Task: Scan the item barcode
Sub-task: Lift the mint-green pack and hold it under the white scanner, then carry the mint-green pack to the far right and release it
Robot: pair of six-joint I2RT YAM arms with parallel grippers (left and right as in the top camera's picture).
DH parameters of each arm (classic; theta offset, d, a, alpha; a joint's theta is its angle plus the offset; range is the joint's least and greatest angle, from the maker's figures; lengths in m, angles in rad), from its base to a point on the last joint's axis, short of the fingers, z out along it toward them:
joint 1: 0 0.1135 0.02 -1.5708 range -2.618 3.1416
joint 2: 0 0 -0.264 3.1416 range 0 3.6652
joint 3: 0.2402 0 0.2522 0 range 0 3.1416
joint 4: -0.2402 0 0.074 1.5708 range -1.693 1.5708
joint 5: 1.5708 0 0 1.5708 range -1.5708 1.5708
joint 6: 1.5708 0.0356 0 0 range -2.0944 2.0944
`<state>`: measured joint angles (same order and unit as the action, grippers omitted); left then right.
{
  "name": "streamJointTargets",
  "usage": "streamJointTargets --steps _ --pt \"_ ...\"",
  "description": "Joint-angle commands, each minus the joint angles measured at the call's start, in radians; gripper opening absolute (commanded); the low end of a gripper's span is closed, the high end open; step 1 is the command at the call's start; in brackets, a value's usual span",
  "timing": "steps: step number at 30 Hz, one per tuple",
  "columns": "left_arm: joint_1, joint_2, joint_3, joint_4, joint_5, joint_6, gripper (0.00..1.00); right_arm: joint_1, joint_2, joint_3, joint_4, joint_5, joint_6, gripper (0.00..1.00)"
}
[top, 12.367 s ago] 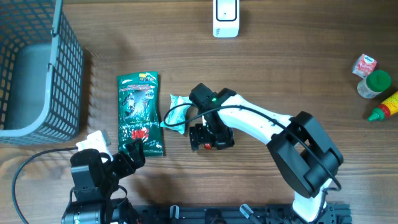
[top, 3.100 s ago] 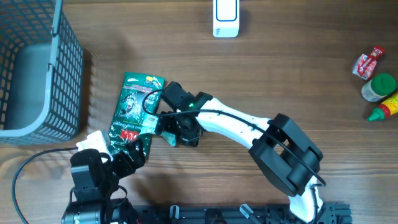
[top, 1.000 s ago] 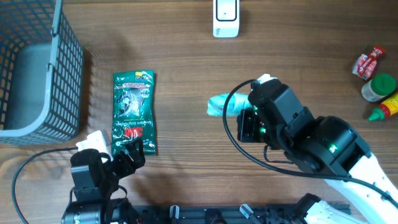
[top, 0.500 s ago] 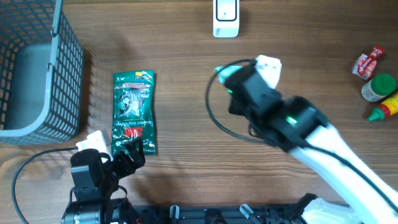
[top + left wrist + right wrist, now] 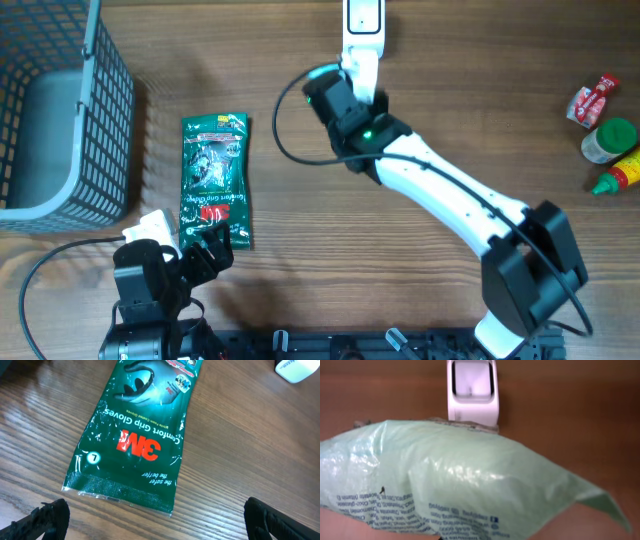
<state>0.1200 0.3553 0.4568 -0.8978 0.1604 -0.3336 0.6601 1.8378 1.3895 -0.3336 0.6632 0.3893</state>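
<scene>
My right gripper is shut on a pale green pouch with small blue print, and holds it just in front of the white scanner at the table's far edge. In the right wrist view the pouch fills the lower frame and hides the fingers. The scanner stands right behind it with its window facing the pouch. A dark green 3M gloves pack lies flat at the left. My left gripper rests open just short of the near end of the gloves pack.
A grey wire basket stands at the far left. At the right edge are a red packet, a green-capped jar and a yellow bottle. The right arm stretches diagonally across the table's middle.
The right arm has carried the pouch from the table's middle up and forward to the scanner. The left arm and the gloves pack have not moved.
</scene>
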Motion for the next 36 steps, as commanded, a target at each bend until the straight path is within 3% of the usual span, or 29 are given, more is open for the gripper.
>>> streamJointTargets --steps 1,5,8,17,25,36 --pt "0.007 -0.005 -0.005 0.002 -0.009 0.013 1.0 -0.072 0.046 0.009 0.145 0.07 -0.304 0.04" --pt "0.007 -0.005 -0.005 0.002 -0.009 0.013 1.0 -0.159 0.088 0.009 0.358 0.053 -0.42 0.04" --pt "0.007 -0.005 -0.005 0.002 -0.009 0.013 1.0 -0.226 0.129 0.009 0.491 -0.086 -0.531 0.04" --pt "0.007 -0.005 -0.005 0.002 -0.009 0.013 1.0 -0.324 0.267 0.021 0.79 -0.26 -0.626 0.04" --pt "0.007 -0.005 -0.005 0.002 -0.009 0.013 1.0 -0.324 0.417 0.159 0.838 -0.278 -0.727 0.04" --pt "0.007 -0.005 -0.005 0.002 -0.009 0.013 1.0 -0.333 0.46 0.328 0.806 -0.126 -0.652 0.04"
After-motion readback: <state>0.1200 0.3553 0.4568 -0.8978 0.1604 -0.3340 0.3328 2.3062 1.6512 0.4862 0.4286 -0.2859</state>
